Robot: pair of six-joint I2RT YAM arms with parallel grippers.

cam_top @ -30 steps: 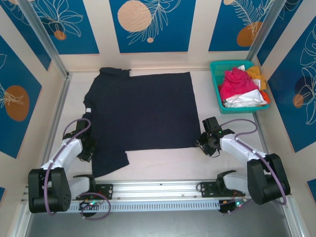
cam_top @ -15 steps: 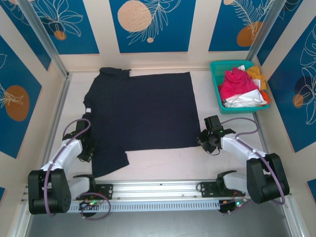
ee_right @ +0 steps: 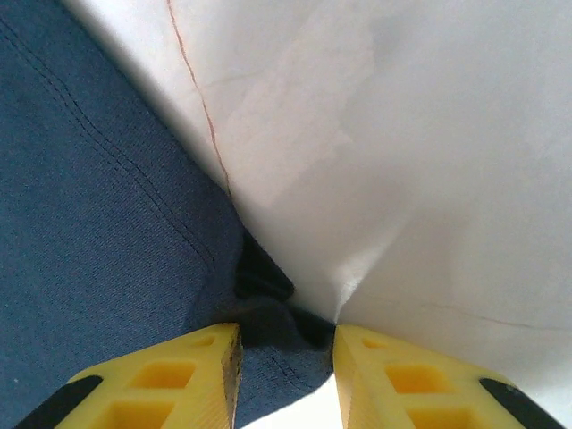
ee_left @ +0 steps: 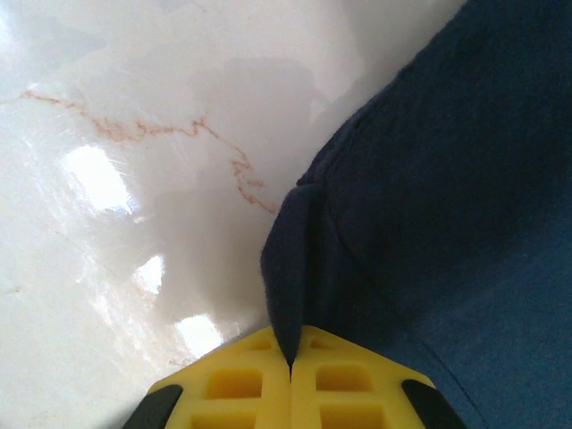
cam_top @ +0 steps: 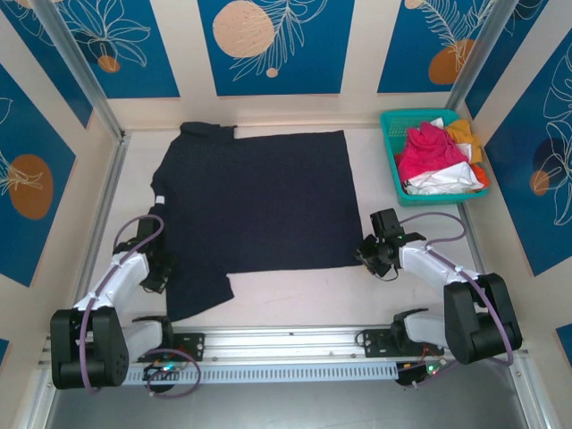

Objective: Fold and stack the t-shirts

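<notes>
left gripper (ee_left: 290,357): closed tight on a raised fold at the edge of the navy t-shirt (cam_top: 259,201), near its sleeve on the left.
right gripper (ee_right: 286,340): jaws part-way apart, straddling the shirt's bunched near-right hem corner; not clamped.
navy t-shirt: spread flat on the table (cam_top: 295,290).
other t-shirts (cam_top: 429,152): pink, white and orange, heaped in the teal basket (cam_top: 390,152), far right.

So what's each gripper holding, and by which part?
Left gripper pinches a sleeve-side edge fold of the navy t-shirt; right gripper stands open astride its hem corner.
</notes>
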